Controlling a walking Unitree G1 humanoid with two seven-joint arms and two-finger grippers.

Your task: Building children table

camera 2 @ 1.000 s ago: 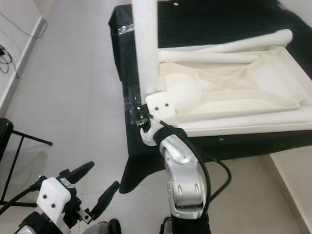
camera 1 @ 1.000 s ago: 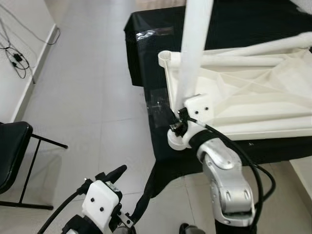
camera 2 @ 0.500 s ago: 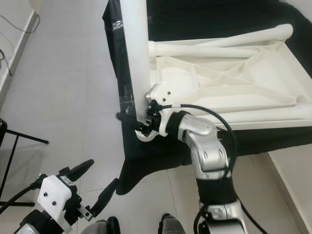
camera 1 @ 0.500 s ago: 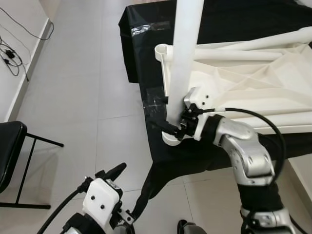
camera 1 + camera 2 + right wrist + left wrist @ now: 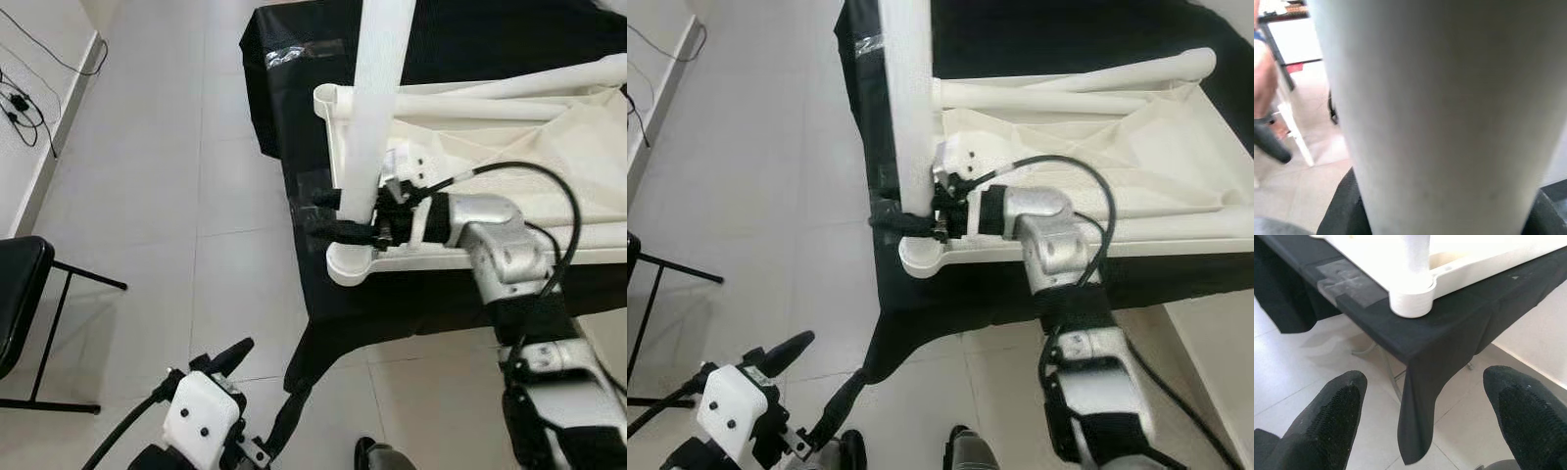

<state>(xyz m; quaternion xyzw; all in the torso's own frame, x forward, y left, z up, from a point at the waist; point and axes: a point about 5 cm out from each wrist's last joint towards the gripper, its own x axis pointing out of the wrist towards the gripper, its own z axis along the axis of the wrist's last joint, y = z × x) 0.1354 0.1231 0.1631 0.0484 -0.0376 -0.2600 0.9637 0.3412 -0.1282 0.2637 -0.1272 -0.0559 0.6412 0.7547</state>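
Robot gripping an upright leg on an upturned children's table

The right gripper (image 5: 338, 217) is clasping the white leg (image 5: 377, 108) low down, fingers on either side, as the leg is standing in the corner socket (image 5: 350, 264) of the upside-down tabletop (image 5: 1117, 186), which is lying on a black-draped table (image 5: 1400, 340). The left gripper (image 5: 813, 382) is hanging spread wide over the tiled floor (image 5: 176, 196). Three more legs (image 5: 1078, 93) are lying across the tabletop.

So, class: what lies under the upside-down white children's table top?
Under the white table top lies a black cloth draped over a work table, with clear tape at its corner. The surface beneath the cloth is covered; a thin metal leg shows below.
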